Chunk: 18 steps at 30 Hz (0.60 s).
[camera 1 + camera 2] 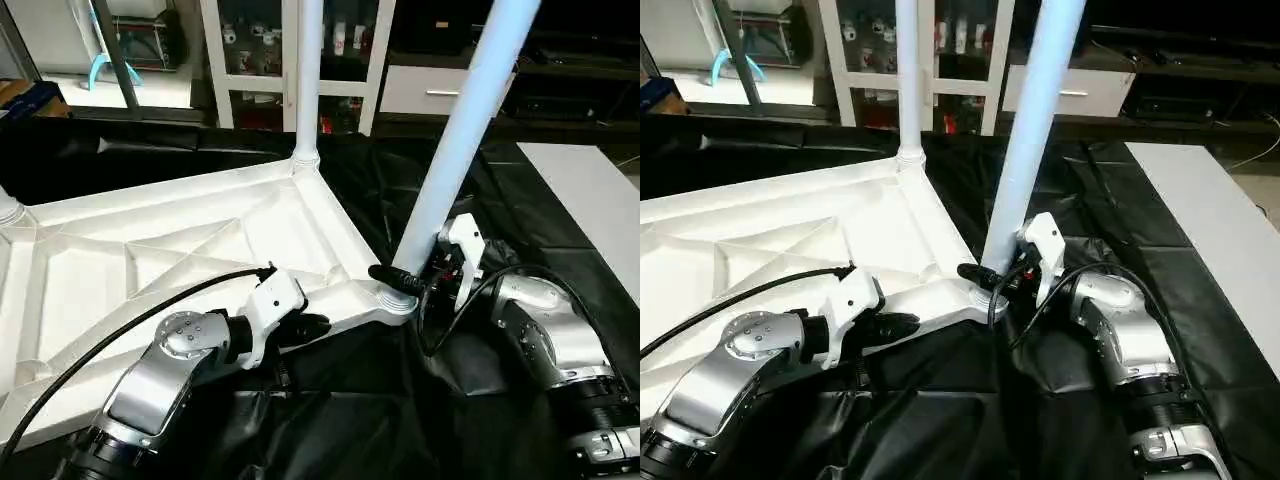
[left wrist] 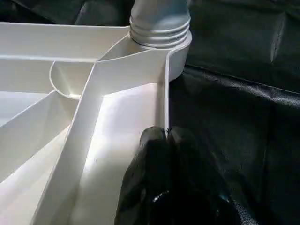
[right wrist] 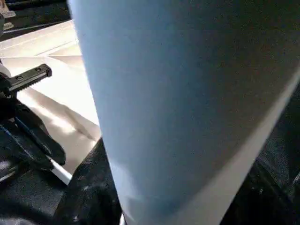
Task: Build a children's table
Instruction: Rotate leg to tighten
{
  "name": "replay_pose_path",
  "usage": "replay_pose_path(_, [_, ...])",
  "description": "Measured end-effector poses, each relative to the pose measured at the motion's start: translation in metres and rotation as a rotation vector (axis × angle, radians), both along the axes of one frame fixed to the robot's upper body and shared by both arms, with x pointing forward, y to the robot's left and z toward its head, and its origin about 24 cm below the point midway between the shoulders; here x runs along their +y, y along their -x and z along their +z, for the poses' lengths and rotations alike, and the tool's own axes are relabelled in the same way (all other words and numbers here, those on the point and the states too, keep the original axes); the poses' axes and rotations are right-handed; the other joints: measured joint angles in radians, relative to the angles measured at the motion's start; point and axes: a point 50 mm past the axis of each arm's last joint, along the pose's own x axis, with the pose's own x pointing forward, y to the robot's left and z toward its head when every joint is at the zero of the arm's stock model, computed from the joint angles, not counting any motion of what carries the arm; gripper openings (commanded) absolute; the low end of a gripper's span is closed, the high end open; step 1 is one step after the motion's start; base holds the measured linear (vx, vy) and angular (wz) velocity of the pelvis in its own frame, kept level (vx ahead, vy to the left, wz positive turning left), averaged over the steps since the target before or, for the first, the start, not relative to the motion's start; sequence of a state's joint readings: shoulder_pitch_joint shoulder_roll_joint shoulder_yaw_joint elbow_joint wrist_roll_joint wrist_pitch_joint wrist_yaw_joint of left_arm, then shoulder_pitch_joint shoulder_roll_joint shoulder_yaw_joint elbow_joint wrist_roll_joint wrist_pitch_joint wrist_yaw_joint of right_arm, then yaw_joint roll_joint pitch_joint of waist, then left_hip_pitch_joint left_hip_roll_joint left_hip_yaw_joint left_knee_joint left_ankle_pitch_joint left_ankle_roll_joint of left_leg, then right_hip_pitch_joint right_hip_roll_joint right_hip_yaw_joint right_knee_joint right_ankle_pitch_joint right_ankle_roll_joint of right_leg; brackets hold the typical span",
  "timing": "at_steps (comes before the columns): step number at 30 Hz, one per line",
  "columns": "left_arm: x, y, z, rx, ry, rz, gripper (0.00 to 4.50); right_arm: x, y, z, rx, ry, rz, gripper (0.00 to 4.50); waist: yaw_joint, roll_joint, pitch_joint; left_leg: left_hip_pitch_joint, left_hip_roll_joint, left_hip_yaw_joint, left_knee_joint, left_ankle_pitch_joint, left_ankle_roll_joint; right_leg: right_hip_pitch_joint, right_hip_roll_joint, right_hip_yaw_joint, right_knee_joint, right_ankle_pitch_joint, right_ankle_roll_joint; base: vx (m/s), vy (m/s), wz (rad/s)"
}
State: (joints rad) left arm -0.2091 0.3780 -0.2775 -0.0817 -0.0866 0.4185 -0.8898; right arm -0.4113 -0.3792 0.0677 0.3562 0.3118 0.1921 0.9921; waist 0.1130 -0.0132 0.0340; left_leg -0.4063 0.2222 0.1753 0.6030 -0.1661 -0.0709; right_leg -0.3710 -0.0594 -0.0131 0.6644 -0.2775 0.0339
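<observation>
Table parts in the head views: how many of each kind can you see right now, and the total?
White plastic square table top with ribbed underside: 1
Long white tube legs standing in corner sockets: 2, the far leg and the near leg
Further leg base at the left picture edge: 1
Total: 4

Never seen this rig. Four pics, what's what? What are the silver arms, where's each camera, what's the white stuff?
A humanoid robot is building a children's table. The two wide pictures come from its head camera, over its silver forearms; the other two come from its wrists. The white ribbed table top lies underside up on black sheeting. One leg stands in the far corner socket, another, the near leg, in the near one. The left gripper, shut, rests at the top's rim. The right gripper brackets the near leg's base; whether it grips is unclear.
</observation>
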Motion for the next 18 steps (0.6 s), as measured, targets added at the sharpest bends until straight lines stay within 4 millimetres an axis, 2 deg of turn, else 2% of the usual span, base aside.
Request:
replay_pose_path(8, [-0.001, 0.0, 0.0, -0.004, -0.007, 0.009, 0.0, 0.002, 0.001, -0.002, -0.009, -0.001, -0.04, 1.9, 0.0, 0.0, 0.0, 0.0, 0.0, 0.0, 0.0, 0.0, 0.0, 0.0, 0.001, -0.001, 0.0, 0.0, 0.0, 0.0, 0.0, 0.0])
replay_pose_path(13, [-0.016, -0.018, -0.001, -0.011, -0.037, 0.143, 0.0, 0.016, -0.015, -0.01, -0.011, -0.019, -0.359, 1.89, -0.012, -0.003, 0.0, 0.001, 0.001, 0.0, 0.0, 0.001, -0.003, 0.0, 0.001, 0.0, 0.002, 0.0, 0.0, 0.0, 0.0, 0.0])
replay_pose_path(15, [-0.034, -0.029, -0.001, 0.002, -0.029, 0.238, 0.0, 0.026, -0.03, -0.01, -0.008, -0.024, -0.564, 1.89, -0.02, -0.004, 0.0, 0.001, 0.0, 0.0, 0.0, 0.001, -0.005, 0.0, 0.001, 0.001, 0.002, 0.001, -0.001, 0.0, 0.0, 0.0])
replay_pose_path(18, [-0.054, -0.037, -0.001, 0.02, -0.017, 0.316, 0.0, 0.037, -0.046, -0.01, 0.013, -0.044, -0.774, 1.88, -0.025, -0.005, 0.0, 0.001, 0.0, 0.0, 0.0, 0.0, -0.008, 0.0, 0.0, 0.001, 0.0, 0.001, -0.001, 0.0, 0.0, 0.0])
